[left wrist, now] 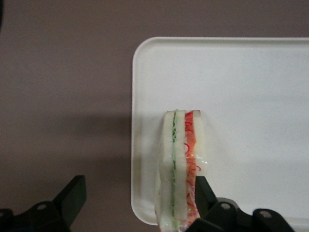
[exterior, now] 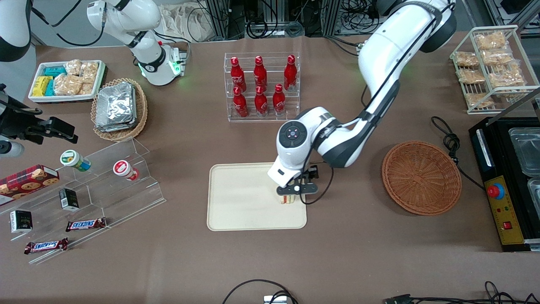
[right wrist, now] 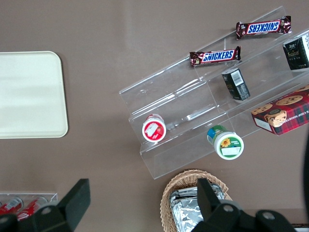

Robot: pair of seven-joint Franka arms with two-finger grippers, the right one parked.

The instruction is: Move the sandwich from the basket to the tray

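Note:
The sandwich [exterior: 287, 199] stands on edge on the cream tray [exterior: 242, 198], close to the tray's rim toward the working arm's end. In the left wrist view the sandwich [left wrist: 182, 164] shows white bread with green and red-orange filling stripes. My left gripper [exterior: 292, 194] is low over it and open. One finger [left wrist: 205, 195] is above the sandwich's red side, and the other finger [left wrist: 72, 195] is well apart from it, out over the brown table. The gripper [left wrist: 140, 198] straddles the tray's rim [left wrist: 137, 145]. The reddish-brown basket [exterior: 421, 177] is empty, toward the working arm's end.
A clear rack of red bottles [exterior: 260, 86] stands farther from the front camera than the tray. A clear stepped shelf [exterior: 105, 181] with snacks, a tan basket of foil packets [exterior: 119, 109] and a white snack bin [exterior: 66, 80] lie toward the parked arm's end. A black machine [exterior: 508, 181] stands beside the basket.

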